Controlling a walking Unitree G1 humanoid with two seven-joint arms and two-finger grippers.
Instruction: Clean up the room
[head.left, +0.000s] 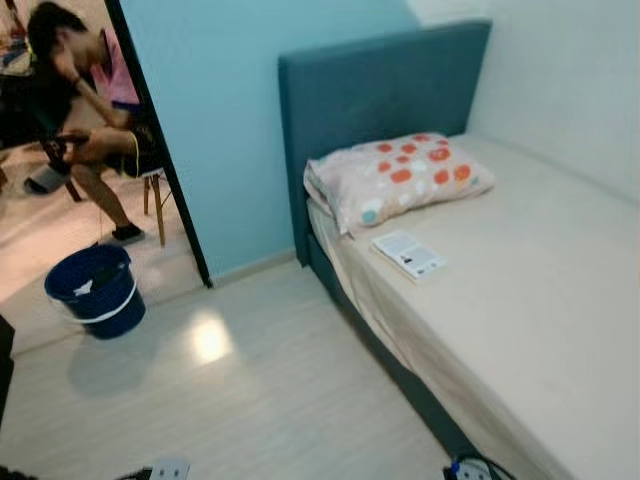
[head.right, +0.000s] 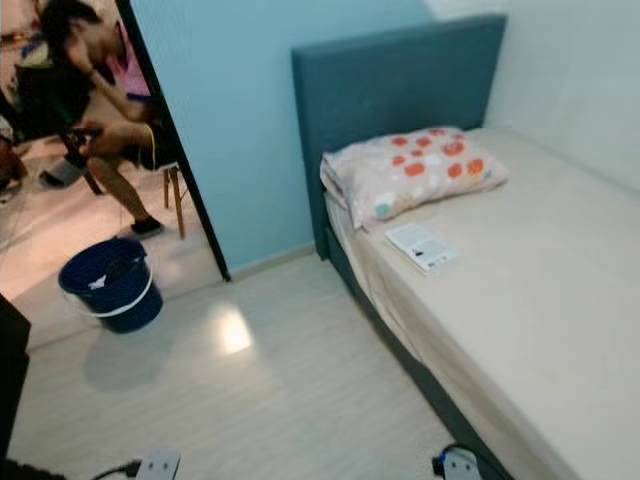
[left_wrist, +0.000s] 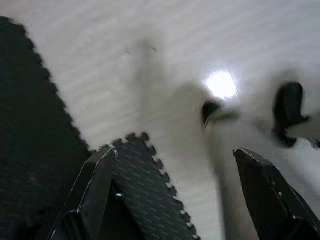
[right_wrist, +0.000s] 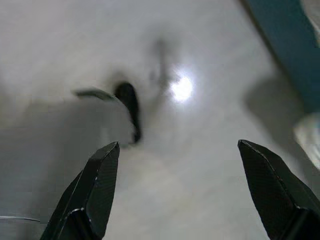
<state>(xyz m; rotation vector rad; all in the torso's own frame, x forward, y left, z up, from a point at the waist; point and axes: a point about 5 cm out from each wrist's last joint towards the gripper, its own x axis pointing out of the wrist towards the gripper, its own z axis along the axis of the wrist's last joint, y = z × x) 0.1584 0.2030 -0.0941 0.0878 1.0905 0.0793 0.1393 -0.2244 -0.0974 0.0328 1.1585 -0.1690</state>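
Two grippers hang low over the floor (head.left: 260, 380), both spread and holding nothing: left gripper (left_wrist: 185, 185) with fingers wide above pale boards and a dark mat edge (left_wrist: 30, 125); right gripper (right_wrist: 180, 185) likewise gaping over bare floor.

Likely item to tidy, judged from the task: booklet (head.left: 409, 254) lying flat on the bed (head.left: 540, 300), just below the pillow (head.left: 398, 178), well apart from both grippers. A blue bucket (head.left: 95, 290) stands at the doorway; a person (head.left: 85, 100) sits on a stool beyond it.

Risks:
- Cables and plugs (head.right: 150, 465) on the floor near the robot's feet, another plug (head.right: 455, 465) by the bed base. A step toward the bed could snag or drag them.
- Booklet is thin and flat on a soft sheet; fingertips may push it or pinch the sheet instead.
- Wrist views are blurred, so the dark shapes on the floor cannot be identified.
- Bucket and person crowd the doorway.
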